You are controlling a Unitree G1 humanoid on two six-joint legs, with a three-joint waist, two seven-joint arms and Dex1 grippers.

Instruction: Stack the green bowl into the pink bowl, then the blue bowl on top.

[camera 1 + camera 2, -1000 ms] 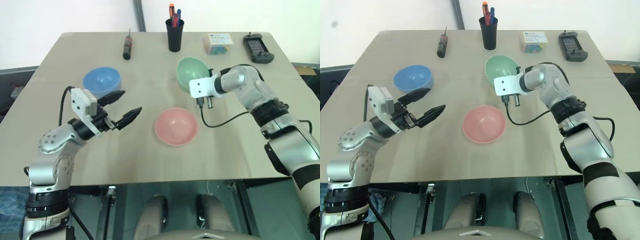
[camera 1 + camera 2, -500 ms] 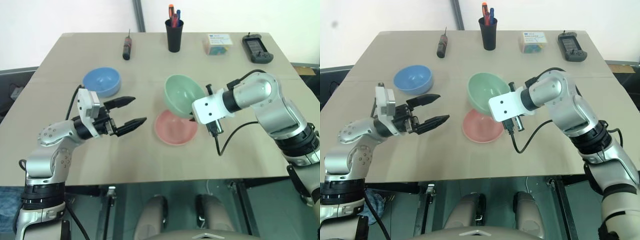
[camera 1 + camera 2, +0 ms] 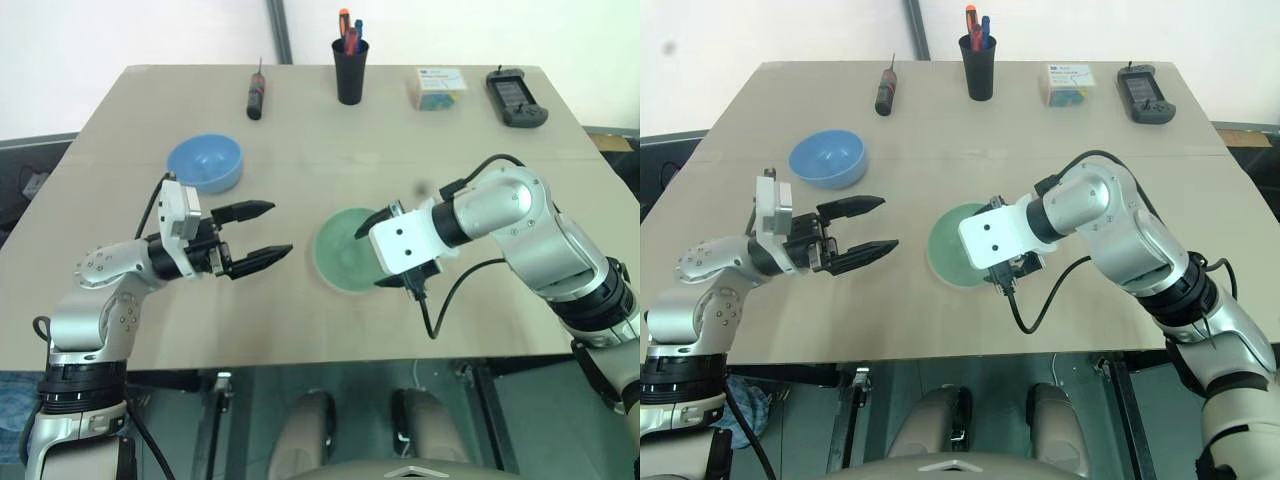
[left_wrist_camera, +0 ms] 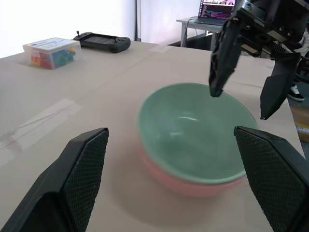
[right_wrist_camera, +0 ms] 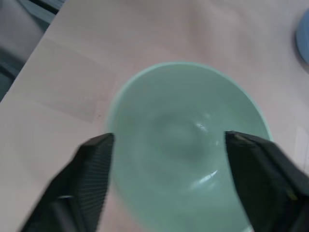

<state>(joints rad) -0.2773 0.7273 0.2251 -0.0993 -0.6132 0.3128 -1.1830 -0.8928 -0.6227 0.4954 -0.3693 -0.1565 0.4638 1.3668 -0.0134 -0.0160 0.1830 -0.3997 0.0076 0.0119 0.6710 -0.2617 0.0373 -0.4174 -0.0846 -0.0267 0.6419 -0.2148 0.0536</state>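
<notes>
The green bowl (image 3: pixel 345 250) sits nested in the pink bowl (image 4: pixel 193 186) at the table's middle; only a pink band shows under its rim. My right gripper (image 3: pixel 378 252) hangs open just above the green bowl's right rim, with its fingers (image 5: pixel 91 169) either side of the bowl and nothing between them. The blue bowl (image 3: pixel 204 162) stands alone at the far left. My left gripper (image 3: pixel 278 229) is open and empty, a little left of the stack, pointing toward it, nearer to me than the blue bowl.
Along the far edge lie a screwdriver (image 3: pixel 255 95), a black pen cup (image 3: pixel 350 65), a small box of coloured pieces (image 3: pixel 438 87) and a black handheld controller (image 3: pixel 515 97). A black cable (image 3: pixel 445 295) loops from my right wrist over the table.
My right gripper brought the green bowl from the far right toward me over the pink bowl and let go; the bowl now rests inside it. The left gripper turned slightly toward the stack.
</notes>
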